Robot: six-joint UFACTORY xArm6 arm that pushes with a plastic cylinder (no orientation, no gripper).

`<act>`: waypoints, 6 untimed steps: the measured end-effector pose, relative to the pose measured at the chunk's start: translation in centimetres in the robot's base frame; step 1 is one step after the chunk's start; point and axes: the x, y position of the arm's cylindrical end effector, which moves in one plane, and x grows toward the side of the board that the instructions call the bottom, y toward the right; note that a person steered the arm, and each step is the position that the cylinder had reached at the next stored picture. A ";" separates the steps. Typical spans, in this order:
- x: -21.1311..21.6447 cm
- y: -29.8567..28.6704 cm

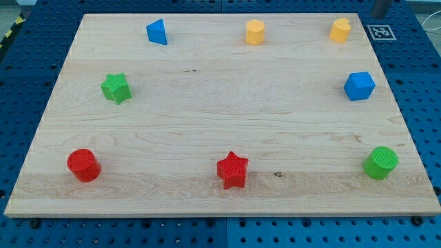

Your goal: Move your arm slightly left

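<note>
My tip (377,15) shows as a short dark rod end at the view's top right edge, just beyond the board's top right corner. It is up and to the right of a yellow block (340,30) and touches no block. On the wooden board (220,124) lie a blue triangular block (157,32), a yellow hexagonal block (255,32), a blue cube (359,85), a green star (116,87), a red cylinder (83,164), a red star (233,169) and a green cylinder (380,162).
A black-and-white marker tag (381,32) sits by the board's top right corner. A blue perforated table (21,83) surrounds the board on all sides.
</note>
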 end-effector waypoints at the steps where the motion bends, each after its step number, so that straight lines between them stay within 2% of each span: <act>1: -0.4 -1.8; 6: 0.5 -9.0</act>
